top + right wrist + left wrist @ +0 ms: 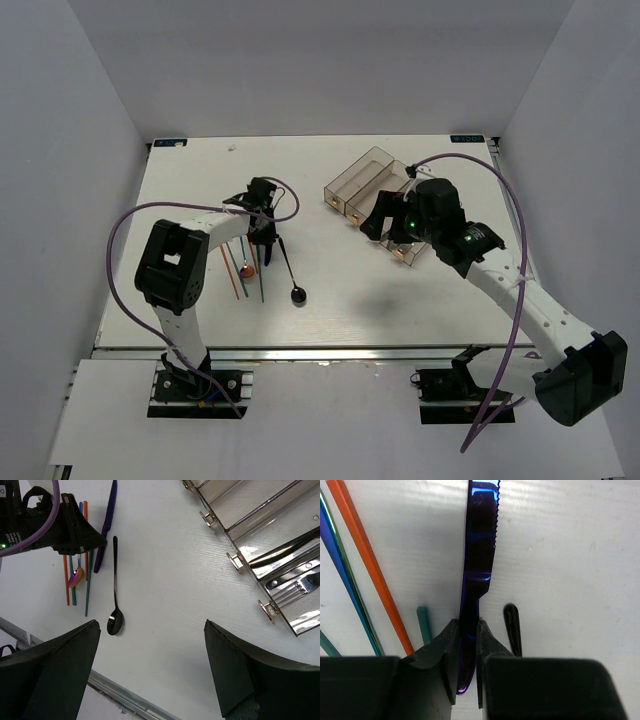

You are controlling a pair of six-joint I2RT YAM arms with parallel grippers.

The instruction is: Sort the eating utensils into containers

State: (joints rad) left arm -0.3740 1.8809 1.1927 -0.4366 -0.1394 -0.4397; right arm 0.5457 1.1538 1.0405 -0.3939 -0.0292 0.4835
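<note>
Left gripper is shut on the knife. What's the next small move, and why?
Probably raise the left gripper straight up: it is shut on the blue knife at the handle, and the black spoon and orange chopstick lie close on either side, so sliding sideways could knock them.

The left arm (205, 226) and right arm (512, 292) are white with chunky black joints, each has a long purple cable (112, 250), and maybe tiny green lights (463, 238) on the right one.
</note>
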